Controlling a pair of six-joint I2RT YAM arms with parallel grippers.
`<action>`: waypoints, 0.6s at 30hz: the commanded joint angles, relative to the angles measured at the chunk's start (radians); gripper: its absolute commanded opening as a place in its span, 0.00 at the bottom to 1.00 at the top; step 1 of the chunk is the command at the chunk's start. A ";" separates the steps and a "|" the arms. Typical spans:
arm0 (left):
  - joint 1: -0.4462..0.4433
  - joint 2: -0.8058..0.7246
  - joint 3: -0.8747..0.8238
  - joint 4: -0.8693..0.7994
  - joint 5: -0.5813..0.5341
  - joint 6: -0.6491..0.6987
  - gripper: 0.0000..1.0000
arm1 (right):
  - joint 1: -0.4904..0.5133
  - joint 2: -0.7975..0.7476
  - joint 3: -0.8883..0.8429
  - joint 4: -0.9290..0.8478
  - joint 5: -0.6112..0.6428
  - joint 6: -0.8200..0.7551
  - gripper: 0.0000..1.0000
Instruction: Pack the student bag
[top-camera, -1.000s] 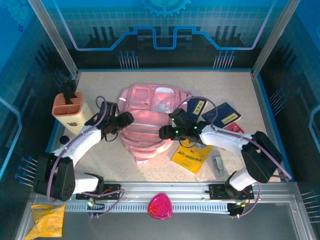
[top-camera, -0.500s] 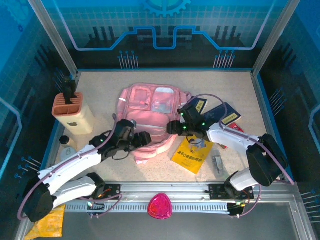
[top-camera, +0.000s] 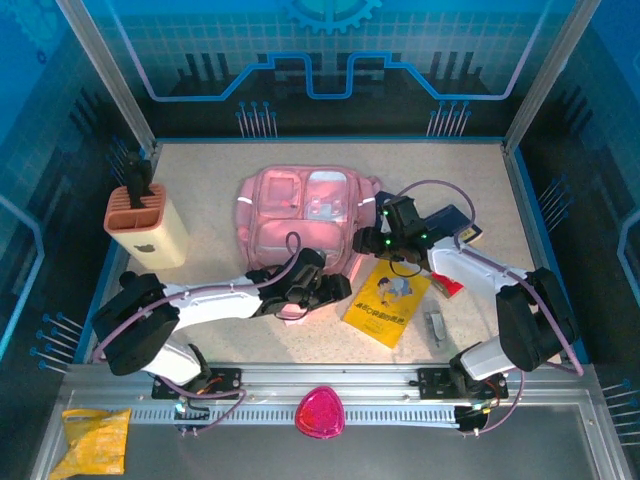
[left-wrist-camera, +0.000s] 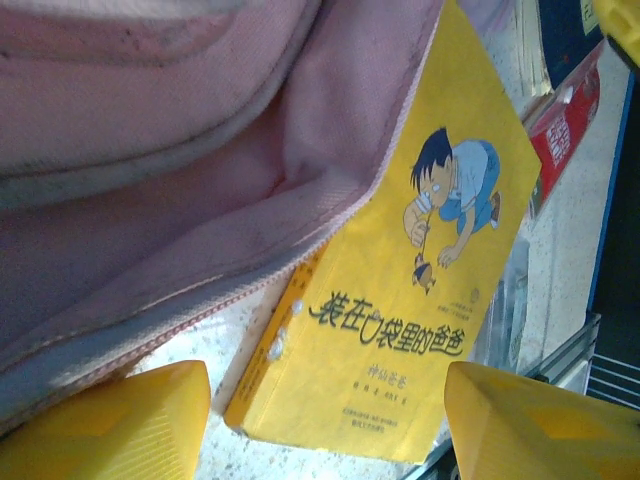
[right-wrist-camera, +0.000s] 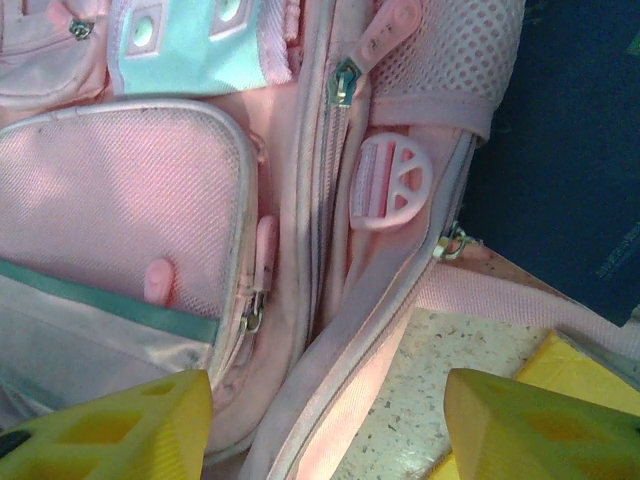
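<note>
Two wide, empty tools by the student bag: left tool at its near edge, right tool at its side

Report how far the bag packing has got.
Done: nothing looks packed; the yellow book and blue books lie on the table beside the student bag. In hand: the left gripper and right gripper, both open and empty, are at the bag's near-right side, the left one facing the yellow book. Left: getting the books inside and closing it.
</note>
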 joint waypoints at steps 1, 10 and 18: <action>0.071 0.008 -0.003 -0.110 -0.067 0.088 0.64 | -0.036 -0.006 0.034 -0.039 -0.039 -0.018 0.64; 0.323 -0.102 -0.053 -0.383 -0.197 0.326 0.65 | -0.038 0.044 0.075 -0.041 -0.062 0.003 0.67; 0.399 -0.229 -0.006 -0.461 -0.143 0.409 0.68 | -0.021 0.152 0.151 -0.001 -0.079 0.100 0.67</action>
